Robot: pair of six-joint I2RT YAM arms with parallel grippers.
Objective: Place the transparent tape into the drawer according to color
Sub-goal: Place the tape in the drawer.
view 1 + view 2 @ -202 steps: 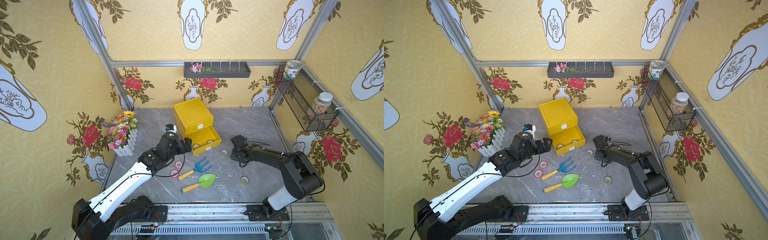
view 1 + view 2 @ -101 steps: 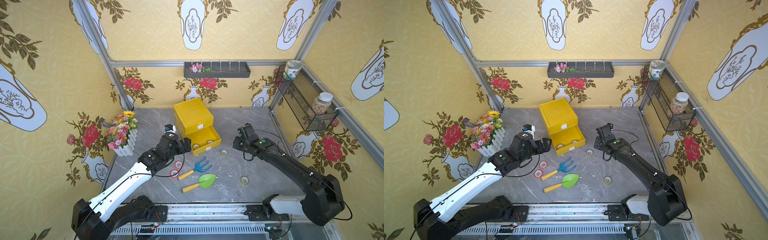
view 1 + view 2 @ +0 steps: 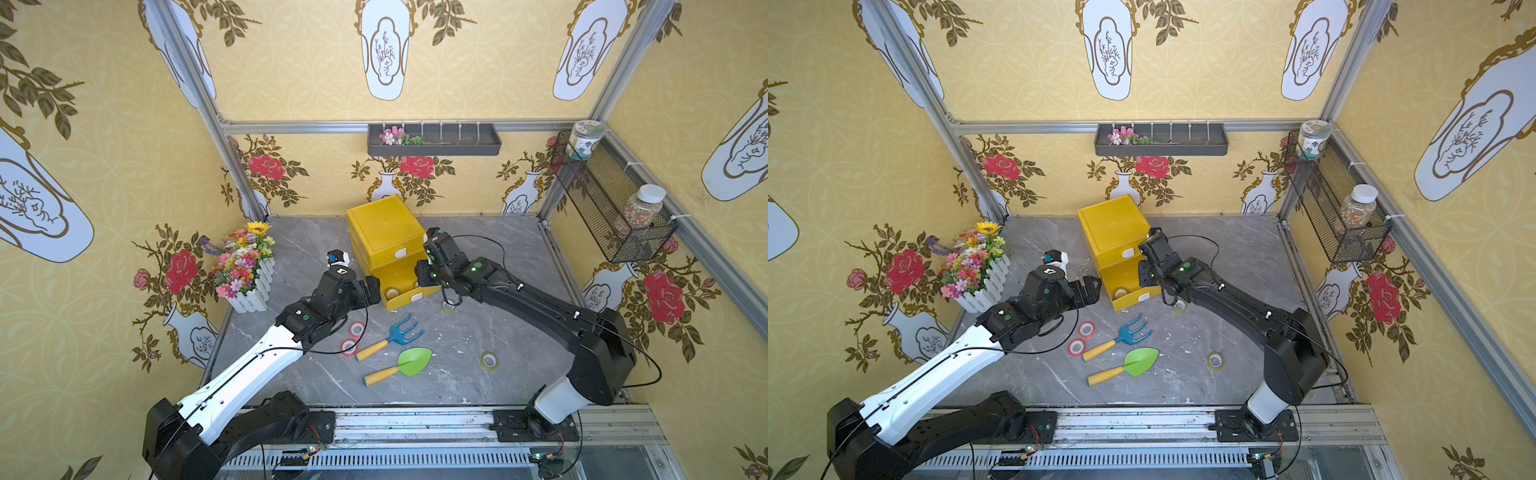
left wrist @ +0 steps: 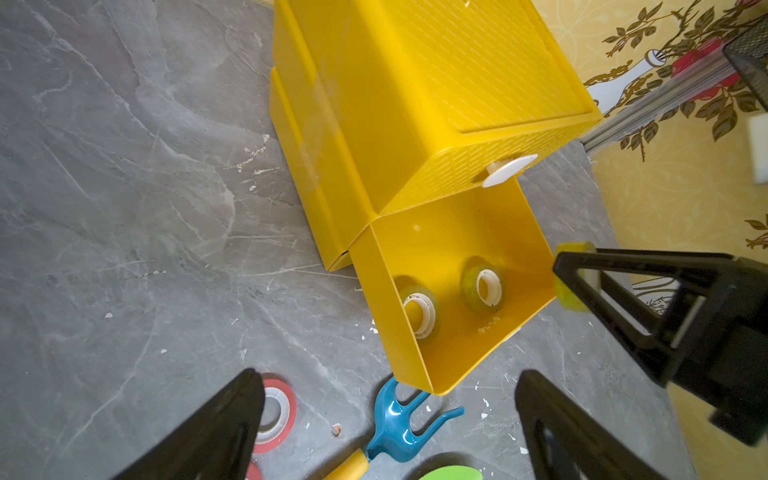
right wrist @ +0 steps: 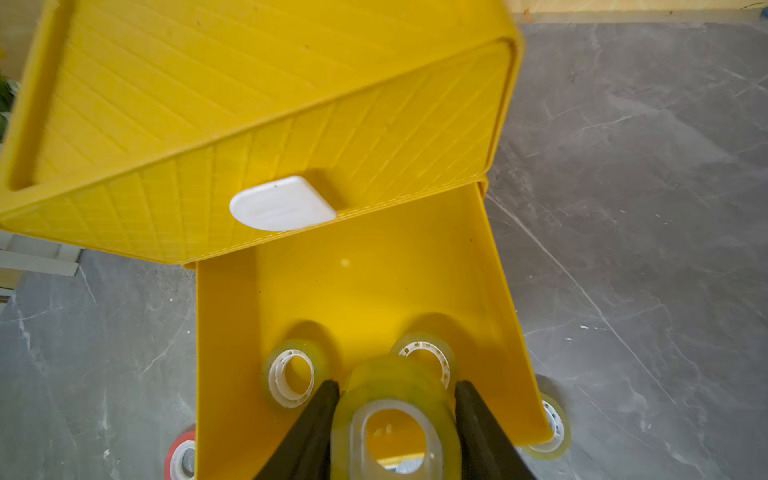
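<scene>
Right wrist view showed the right gripper clenched on a yellowish-green tape roll, held over the near end of the open lower drawer. Two more yellowish-green rolls lay flat inside that drawer, close to its front wall. In both top views the left gripper hovered just beside the drawer's left front corner, jaws spread wide and released. On the grey table, two red rolls lay left of a blue toy fork. One yellowish roll lay just right of the drawer front. Another yellowish roll sat well apart, nearer and further right.
</scene>
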